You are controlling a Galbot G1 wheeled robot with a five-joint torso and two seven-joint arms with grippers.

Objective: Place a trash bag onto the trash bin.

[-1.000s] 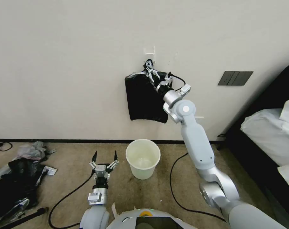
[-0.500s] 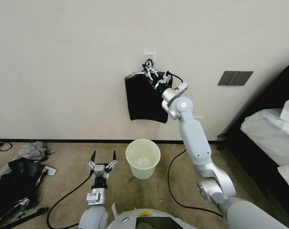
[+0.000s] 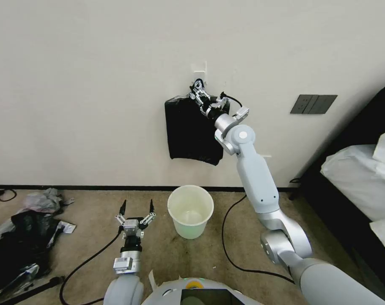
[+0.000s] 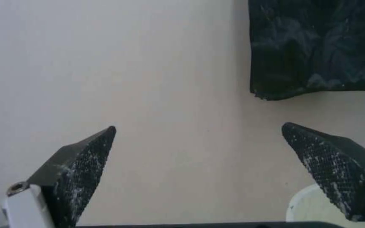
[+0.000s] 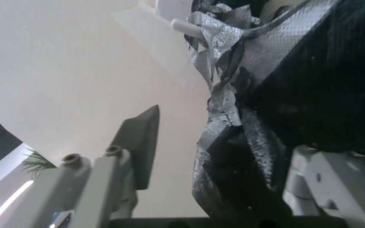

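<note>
The cream-white trash bin (image 3: 190, 228) stands lidless on the carpet by the wall, and its rim shows in the left wrist view (image 4: 313, 205). Above it a thick black bundle of bags (image 3: 190, 131) (image 4: 317, 47) hangs from a white wall hook (image 3: 199, 67). I cannot pick out a single trash bag from it. My right gripper (image 3: 206, 96) is raised to the bundle's silvery tied top (image 5: 216, 41) and is closing (image 5: 220, 126), with black plastic between its fingers. My left gripper (image 3: 136, 206) (image 4: 199, 148) is open, well above the carpet left of the bin.
A black-and-grey heap of plastic scraps (image 3: 19, 228) lies on the carpet at the far left. Black cables (image 3: 226, 245) run across the floor on both sides of the bin. A bed with white bedding (image 3: 361, 178) stands at the right, and a dark wall plate (image 3: 313, 103) is beside it.
My right arm has shifted left and closer to the wall at the bundle's top. The bundle has swung slightly left. The left gripper has barely moved.
</note>
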